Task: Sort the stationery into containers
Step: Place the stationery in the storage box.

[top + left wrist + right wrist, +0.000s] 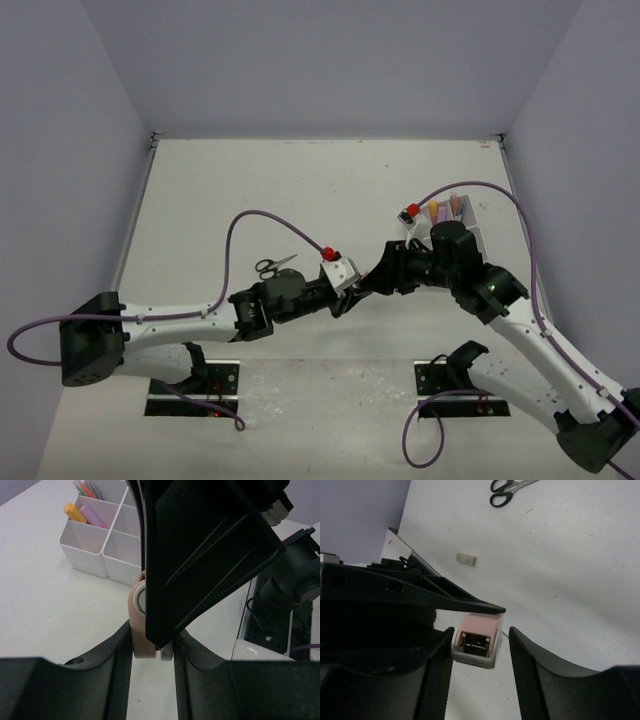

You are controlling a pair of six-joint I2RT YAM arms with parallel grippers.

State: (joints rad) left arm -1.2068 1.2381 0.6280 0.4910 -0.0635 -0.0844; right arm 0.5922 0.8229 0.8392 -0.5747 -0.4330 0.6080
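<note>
My left gripper (152,655) is shut on a small pink-and-grey block (142,630), held well above the table near the middle. My right gripper (480,652) straddles the same block (477,635): one finger lies against its side, while a gap shows between the block and the other finger. In the top view the two grippers meet, the left (345,300) and the right (372,285), and they hide the block. The white divided tray (472,228) stands at the right, with an orange marker (75,512) and a purple marker (92,516) in one compartment. Black-handled scissors (275,266) lie on the table.
A small tan eraser (466,558) lies on the table near the scissors (507,490). The tray's (107,555) far compartment holds thin pens. Purple cables loop over both arms. Walls close in the table on three sides.
</note>
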